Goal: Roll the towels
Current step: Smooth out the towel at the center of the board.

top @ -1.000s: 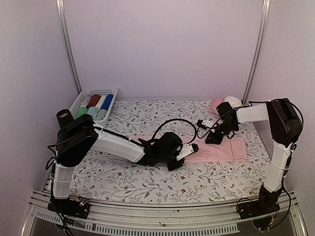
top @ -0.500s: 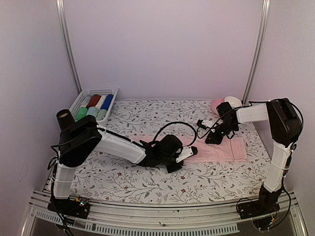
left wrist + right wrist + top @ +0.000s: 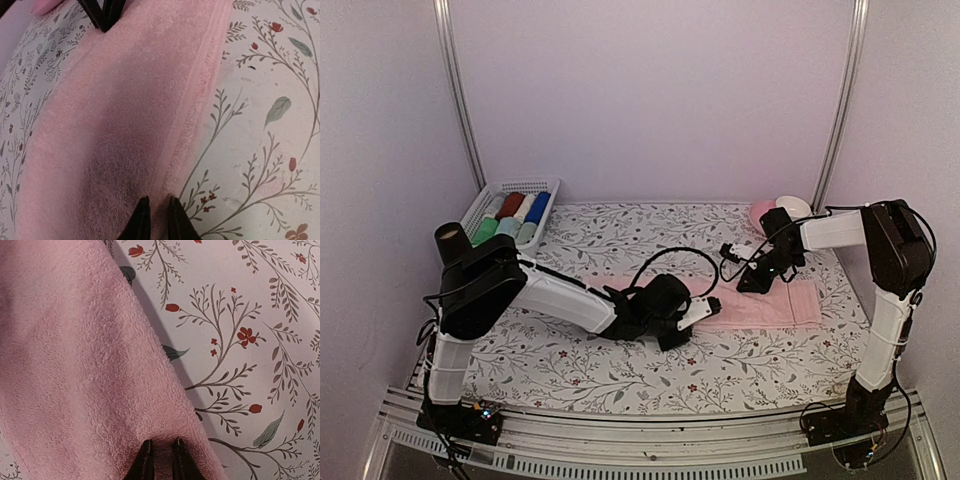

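Note:
A pale pink towel lies flat and stretched across the flowered table; it also fills the left wrist view and the right wrist view. My left gripper is low at the towel's near edge, its jaws shut on a small ridge of the hem. My right gripper is down on the far edge, pinching a fold of the pile. The right gripper's dark fingertips show at the top of the left wrist view. Pale green rolled cloths lie in the basket.
A white basket at the back left holds several rolled cloths in dark red, white, blue and green. A pink saucer with a white cup stands at the back right, just behind the right arm. A black cable loops over the towel's left part.
The left gripper has crept slightly toward the near left with the towel's hem. The right arm has stayed where it was.

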